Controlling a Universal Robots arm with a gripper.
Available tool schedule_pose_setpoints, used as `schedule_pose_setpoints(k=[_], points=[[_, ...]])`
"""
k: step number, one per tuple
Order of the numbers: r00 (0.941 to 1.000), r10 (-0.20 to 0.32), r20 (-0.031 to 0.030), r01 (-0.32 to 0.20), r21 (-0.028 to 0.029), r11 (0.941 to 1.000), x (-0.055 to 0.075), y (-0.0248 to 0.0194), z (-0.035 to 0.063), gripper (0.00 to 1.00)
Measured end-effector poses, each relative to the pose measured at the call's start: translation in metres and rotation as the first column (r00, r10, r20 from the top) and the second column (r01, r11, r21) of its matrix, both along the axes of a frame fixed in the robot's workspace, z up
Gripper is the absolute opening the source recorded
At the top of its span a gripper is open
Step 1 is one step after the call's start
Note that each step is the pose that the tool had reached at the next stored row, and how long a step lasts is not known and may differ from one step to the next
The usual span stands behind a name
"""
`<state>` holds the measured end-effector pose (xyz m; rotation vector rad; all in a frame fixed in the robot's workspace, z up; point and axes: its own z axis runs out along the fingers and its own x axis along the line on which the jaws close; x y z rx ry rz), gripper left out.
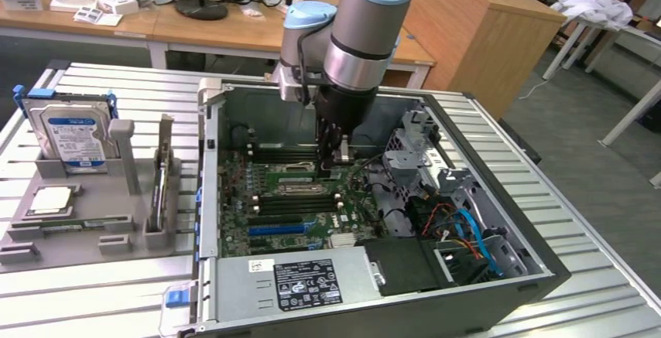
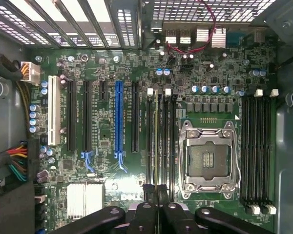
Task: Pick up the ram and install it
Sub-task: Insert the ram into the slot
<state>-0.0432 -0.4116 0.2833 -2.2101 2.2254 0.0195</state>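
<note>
The ram (image 2: 156, 136) shows edge-on in the wrist view as a thin long strip. It runs along one of the black memory slots (image 2: 165, 141) beside the silver processor socket (image 2: 208, 158). My gripper (image 2: 158, 207) is shut on its near end, with the black fingers (image 2: 142, 214) pressed together around it. In the exterior view the gripper (image 1: 336, 160) reaches down into the open computer case (image 1: 212, 160), just above the green motherboard (image 1: 271, 222). I cannot tell whether the ram is seated in the slot or just over it.
A grey holder (image 1: 114, 233) at the exterior view's left carries a hard disk (image 1: 73, 133), a square silver chip (image 1: 52, 199) and a narrow green board (image 1: 62, 223). Inside the case are the power supply (image 1: 305, 280), a drive cage (image 1: 419, 148) and cable bundles (image 1: 465, 230).
</note>
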Motion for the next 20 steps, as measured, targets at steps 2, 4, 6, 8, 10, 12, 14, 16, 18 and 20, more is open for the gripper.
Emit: schedule_pose_setpoints(k=[2, 4, 6, 8, 10, 12, 14, 16, 18, 20], points=[[1.0000, 0.000, -0.0001, 0.000, -0.0001, 1.0000, 0.0000, 0.0000, 0.0000, 0.12], [1.0000, 0.000, -0.0001, 0.000, -0.0001, 1.0000, 0.0000, 0.0000, 0.0000, 0.12], [1.0000, 0.000, 0.0000, 0.000, 0.0000, 1.0000, 0.0000, 0.0000, -0.0002, 0.12], [1.0000, 0.000, 0.0002, 0.000, 0.0004, 1.0000, 0.0000, 0.0000, -0.0013, 0.12], [1.0000, 0.000, 0.0001, 0.000, 0.0000, 1.0000, 0.0000, 0.0000, -0.0024, 0.12], [1.0000, 0.000, 0.0000, 0.000, 0.0000, 1.0000, 0.0000, 0.0000, -0.0037, 0.12], [1.0000, 0.000, 0.0000, 0.000, -0.0001, 1.0000, 0.0000, 0.0000, -0.0050, 0.12], [1.0000, 0.000, 0.0000, 0.000, 0.0000, 1.0000, 0.0000, 0.0000, -0.0065, 0.12], [1.0000, 0.000, 0.0000, 0.000, 0.0000, 1.0000, 0.0000, 0.0000, -0.0078, 0.12], [1.0000, 0.000, 0.0000, 0.000, -0.0001, 1.0000, 0.0000, 0.0000, -0.0091, 0.12]])
